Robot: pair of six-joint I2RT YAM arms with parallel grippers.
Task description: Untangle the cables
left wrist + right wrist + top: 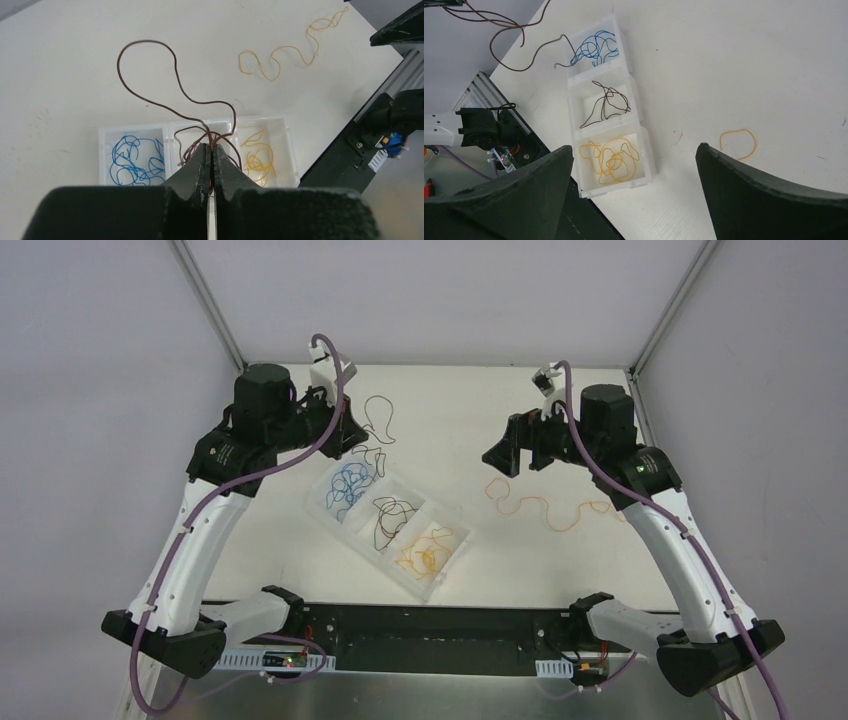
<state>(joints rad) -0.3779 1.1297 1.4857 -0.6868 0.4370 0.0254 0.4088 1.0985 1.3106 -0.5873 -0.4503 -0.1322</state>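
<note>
One dark cable [149, 41] hangs just above the tray [102, 150], clenched in the left claw [211, 150]; the right claw [634, 148] is released. Separation appears in hand. Next, lay it flat on the worktop [450, 410] beside the tray.

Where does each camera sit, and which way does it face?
Top: above and behind the arms, looking down on the table; left arm and right arm show whole.
Left wrist: on the left arm, looking along the left claw, shut on a dark cable.
Right wrist: on the right arm, looking down past the open right claw.
Shared: all three show the three-part tray.
</note>
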